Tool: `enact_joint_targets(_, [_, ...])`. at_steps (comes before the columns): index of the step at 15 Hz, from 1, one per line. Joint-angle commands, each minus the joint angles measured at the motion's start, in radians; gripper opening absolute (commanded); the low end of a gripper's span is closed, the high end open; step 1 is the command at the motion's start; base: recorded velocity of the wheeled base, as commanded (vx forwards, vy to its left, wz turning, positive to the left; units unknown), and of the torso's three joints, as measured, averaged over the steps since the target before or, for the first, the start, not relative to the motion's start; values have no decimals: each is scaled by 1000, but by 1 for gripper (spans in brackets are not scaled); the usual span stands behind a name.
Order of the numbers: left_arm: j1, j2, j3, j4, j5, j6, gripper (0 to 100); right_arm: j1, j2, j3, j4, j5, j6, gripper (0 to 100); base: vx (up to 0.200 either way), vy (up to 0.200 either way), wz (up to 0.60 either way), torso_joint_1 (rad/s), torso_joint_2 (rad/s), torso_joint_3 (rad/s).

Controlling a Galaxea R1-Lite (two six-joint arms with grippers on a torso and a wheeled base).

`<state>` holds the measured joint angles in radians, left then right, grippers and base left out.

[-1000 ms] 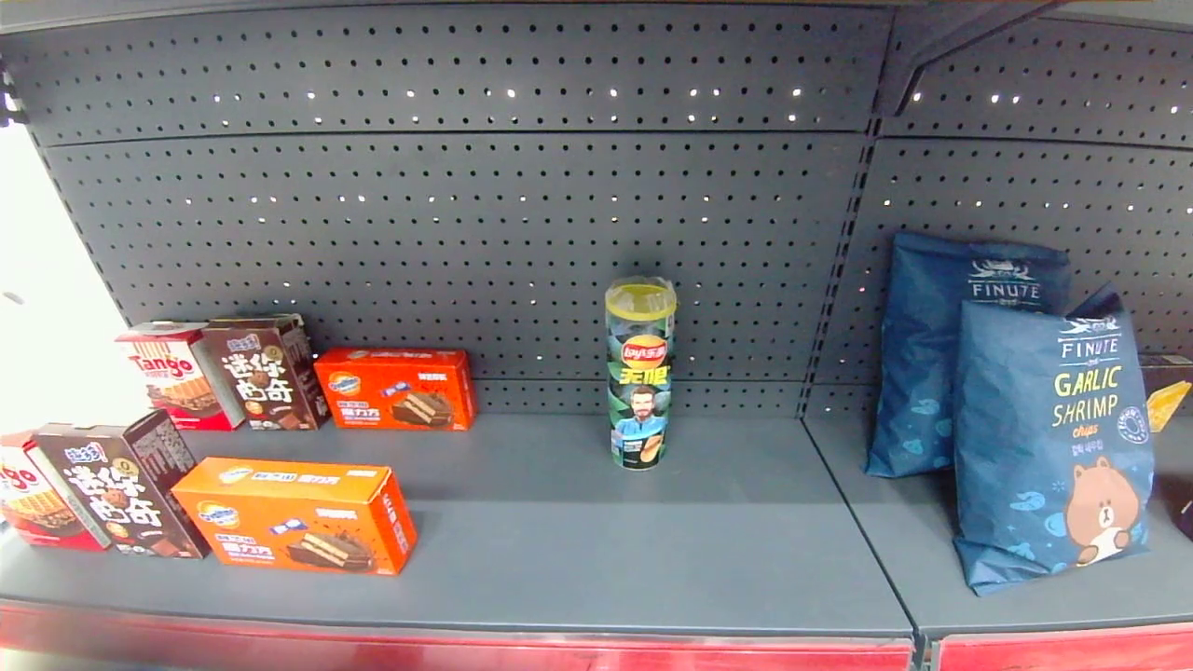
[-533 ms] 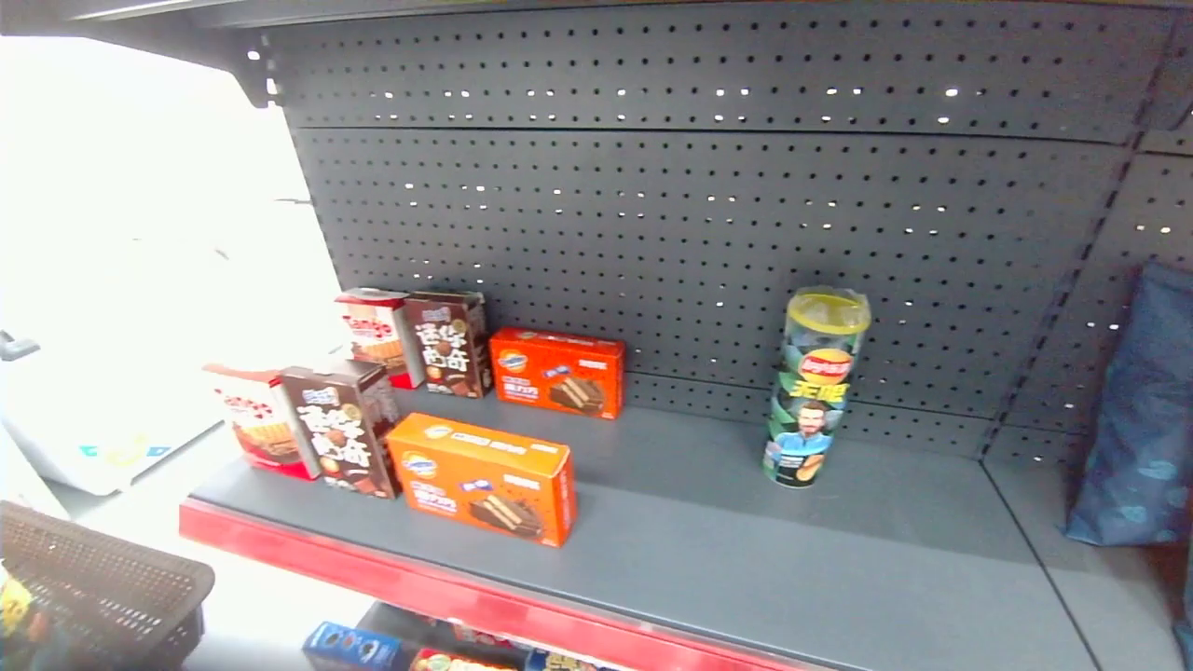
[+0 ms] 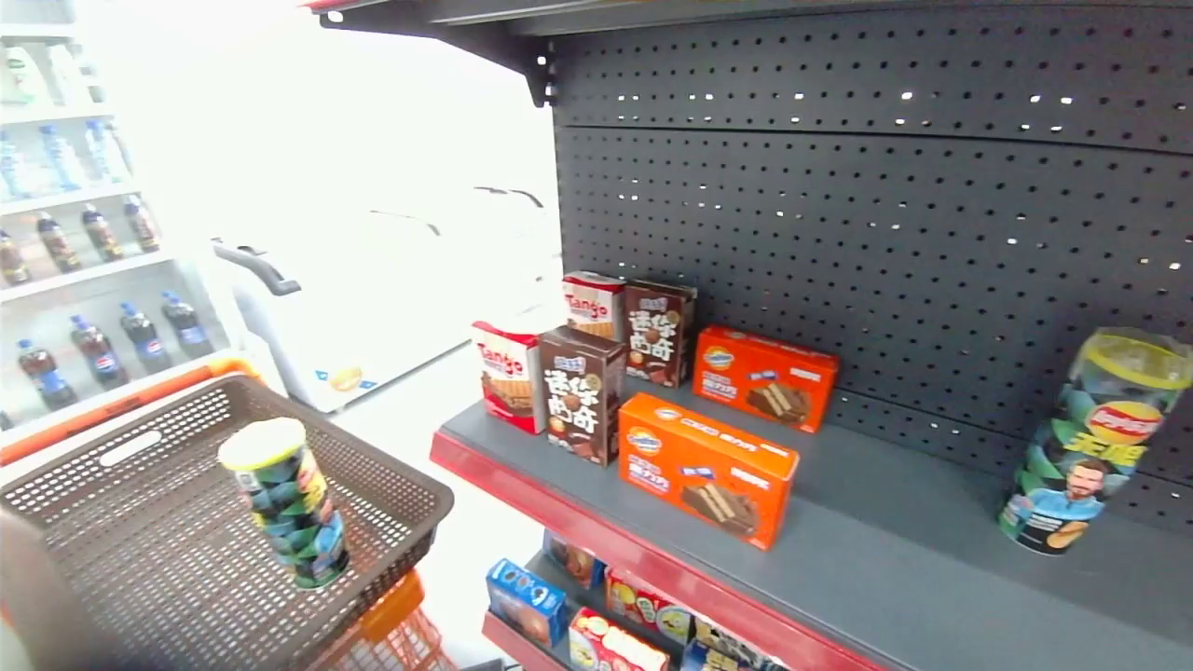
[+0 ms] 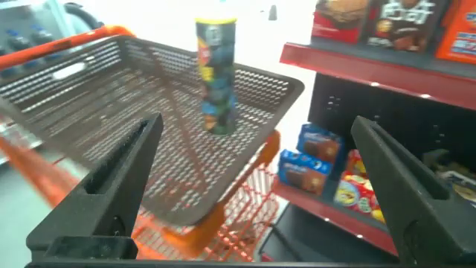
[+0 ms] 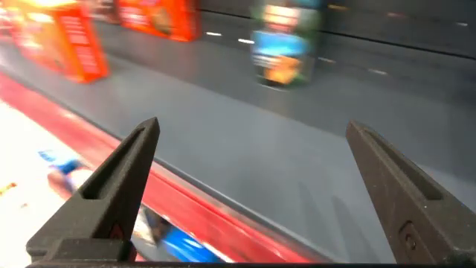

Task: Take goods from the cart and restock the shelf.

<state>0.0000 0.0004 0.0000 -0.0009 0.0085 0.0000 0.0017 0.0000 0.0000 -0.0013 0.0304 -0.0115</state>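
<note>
Black and spread wide, the fingers of the left pincer (image 4: 256, 126) are held with nothing between them, above the brown mesh basket (image 3: 140, 550) that is carried on the orange cart (image 3: 396, 596). On the basket's mesh floor one tall crisp can (image 3: 287, 503) with a yellow lid is stood upright, toward the side that faces the shelf. Just beyond the cart, small blue and red packs (image 3: 527, 596) are ranged on a lower shelf.

The right pincer (image 5: 253, 126) is likewise opened fully and left empty, held before the red front lip of the grey shelf (image 3: 839, 578).

On that shelf's left end, boxes are set out in two rows. In the front row a red-and-white wafer box (image 3: 508, 373) and a brown box (image 3: 580, 391) are stood side by side, touching, and an orange box (image 3: 708, 471) is laid on its long side just beside them. Behind them the same three kinds are repeated in the same order – a second wafer box (image 3: 595, 306), a second brown box (image 3: 658, 331) and a second orange box (image 3: 764, 376).

Well apart from the boxes, toward the right, a second can (image 3: 1090, 443) is stood upright near the dark perforated back panel (image 3: 839, 214).

Farther off, past the shelf's end, a white chest freezer (image 3: 354, 308) is seen, and behind the cart a lit cooler (image 3: 84, 242) is stocked with rows of bottles.
</note>
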Motion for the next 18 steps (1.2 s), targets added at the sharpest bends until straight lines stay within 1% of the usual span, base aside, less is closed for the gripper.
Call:
enact_joint_targets(1, [0,0,0,-1,1,0,100,0,0,0,0,-1,-1,100,0,0,600,2,2,-2])
enact_joint_targets(4, [0,0,0,-1,1,0,100,0,0,0,0,0,-1,100,0,0,600,2,4,5])
enact_joint_targets(8, [0,0,0,-1,1,0,100,0,0,0,0,-1,1,100,0,0,0,0,0,0])
enact_joint_targets(9, [0,0,0,-1,-4,5,100,0,0,0,0,-1,1,100,0,0,0,0,0,0])
enact_joint_targets(11, [-2,0,0,1,-47,21,100,0,0,0,0,-1,1,100,0,0,0,0,0,0])
enact_joint_targets(13, [-2,0,0,1,-51,26,100,0,0,0,0,-1,1,100,0,0,0,0,0,0])
enact_joint_targets(14, [-2,0,0,2,-62,40,100,0,0,0,0,-1,1,100,0,0,0,0,0,0])
enact_joint_targets(15, [-5,4,-2,1,-88,67,100,0,0,0,0,-1,1,100,0,0,0,0,0,0])
enact_joint_targets(16, [-23,66,-23,2,-170,143,100,0,0,0,0,-1,1,100,0,0,0,0,0,0])
enact_joint_targets(17, [-26,173,-121,4,-171,144,100,0,0,0,0,-1,1,100,0,0,0,0,0,0])
enact_joint_targets(18, [-26,340,-236,4,-174,147,100,0,0,0,0,-1,1,100,0,0,0,0,0,0])
